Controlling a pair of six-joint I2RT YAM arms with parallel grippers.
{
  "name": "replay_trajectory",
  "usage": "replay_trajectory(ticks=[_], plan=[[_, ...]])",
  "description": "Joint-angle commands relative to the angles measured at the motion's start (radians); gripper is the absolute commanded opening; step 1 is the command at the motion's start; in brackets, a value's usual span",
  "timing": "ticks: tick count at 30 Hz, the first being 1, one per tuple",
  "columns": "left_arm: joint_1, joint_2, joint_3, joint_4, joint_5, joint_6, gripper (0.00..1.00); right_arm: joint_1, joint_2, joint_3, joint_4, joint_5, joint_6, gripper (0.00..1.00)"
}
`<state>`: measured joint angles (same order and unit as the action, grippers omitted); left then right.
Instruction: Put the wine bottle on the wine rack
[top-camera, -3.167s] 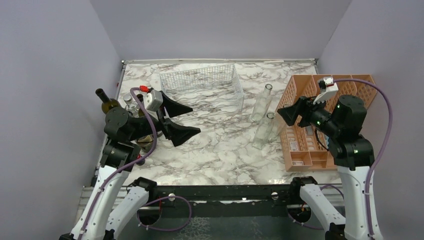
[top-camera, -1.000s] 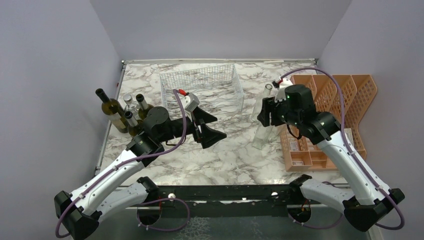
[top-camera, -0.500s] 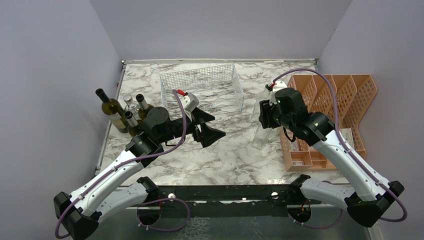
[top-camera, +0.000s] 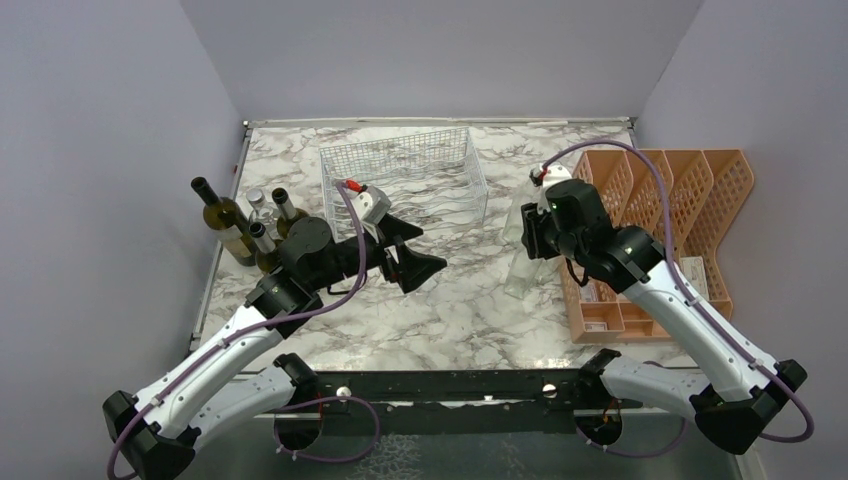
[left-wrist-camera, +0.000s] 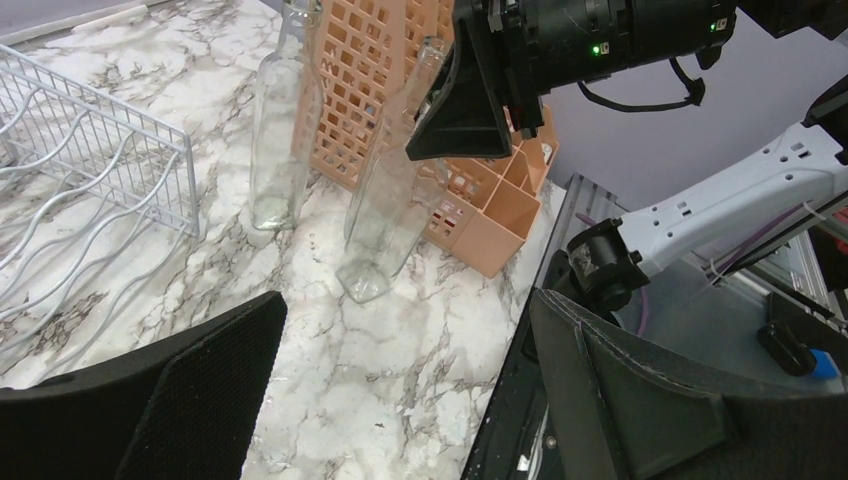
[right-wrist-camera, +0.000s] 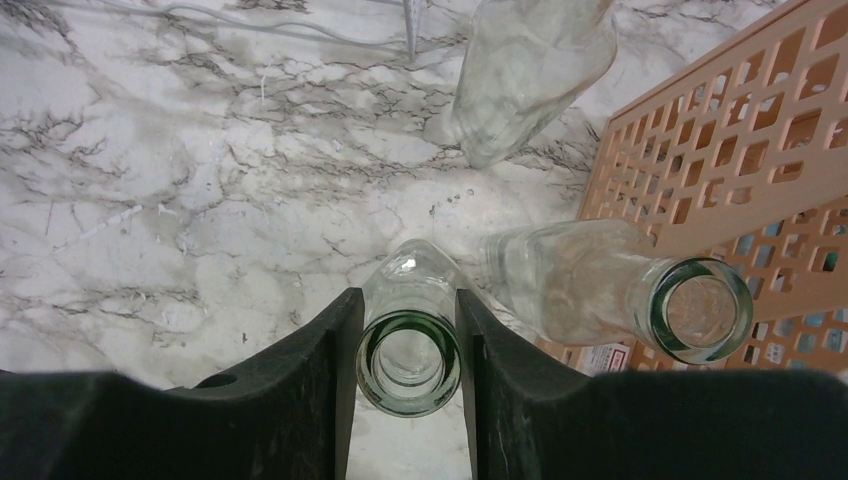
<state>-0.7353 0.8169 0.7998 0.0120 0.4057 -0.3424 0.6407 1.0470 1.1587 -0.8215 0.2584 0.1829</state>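
Right end effector (right-wrist-camera: 407, 340) grips wine bottle (right-wrist-camera: 409, 282)

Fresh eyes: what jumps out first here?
The right gripper, closed on the neck of a clear glass bottle beside the orange perforated plastic tray on the right. Then the white wire-mesh wine rack, bottle-free at back centre, and the open left gripper hovering before it.

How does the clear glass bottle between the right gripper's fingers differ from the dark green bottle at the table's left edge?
The clear glass bottle is see-through with an open mouth; the dark green bottle is dark-tinted with a dark top. The clear one is pinched at the neck by the right gripper; the green one stands free. Both are narrow-necked bottles.
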Motion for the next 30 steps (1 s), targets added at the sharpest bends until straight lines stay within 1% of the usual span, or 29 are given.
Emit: replay_trajectory(ticks=[1, 5, 7, 8, 11, 12, 14, 15, 20, 25, 30], plan=[[-0.004, -0.009, -0.022, 0.001, -0.024, 0.013, 0.99, 0.006, -0.002, -0.026, 0.004, 0.016, 0.004, 0.43], [-0.004, 0.003, -0.020, -0.007, -0.027, 0.004, 0.99, 0.007, -0.008, -0.045, 0.010, 0.022, 0.008, 0.43], [-0.004, 0.008, -0.022, -0.008, -0.026, -0.001, 0.99, 0.006, -0.010, -0.047, 0.012, 0.031, 0.011, 0.41], [-0.004, 0.011, -0.026, -0.007, -0.025, -0.003, 0.99, 0.007, -0.012, -0.047, 0.013, 0.033, 0.011, 0.37], [-0.004, 0.014, -0.035, -0.005, -0.043, -0.012, 0.99, 0.007, -0.018, -0.042, 0.027, 0.033, 0.003, 0.16], [-0.004, 0.014, -0.038, -0.005, -0.059, -0.020, 0.99, 0.007, -0.021, -0.040, 0.035, 0.028, -0.003, 0.10], [-0.004, 0.015, -0.044, -0.002, -0.081, -0.026, 0.99, 0.006, -0.025, -0.029, 0.046, 0.003, -0.015, 0.03], [-0.005, 0.015, -0.048, 0.005, -0.082, -0.024, 0.99, 0.006, -0.024, -0.023, 0.052, -0.017, -0.020, 0.01], [-0.017, 0.017, -0.111, 0.090, -0.079, -0.043, 0.99, 0.007, -0.038, -0.001, 0.102, -0.193, -0.030, 0.01], [-0.034, 0.083, -0.133, 0.107, -0.088, -0.094, 0.99, 0.006, -0.059, -0.031, 0.204, -0.383, -0.014, 0.01], [-0.107, 0.117, -0.203, 0.214, -0.079, -0.081, 0.99, 0.007, -0.076, -0.074, 0.313, -0.526, 0.047, 0.01]])
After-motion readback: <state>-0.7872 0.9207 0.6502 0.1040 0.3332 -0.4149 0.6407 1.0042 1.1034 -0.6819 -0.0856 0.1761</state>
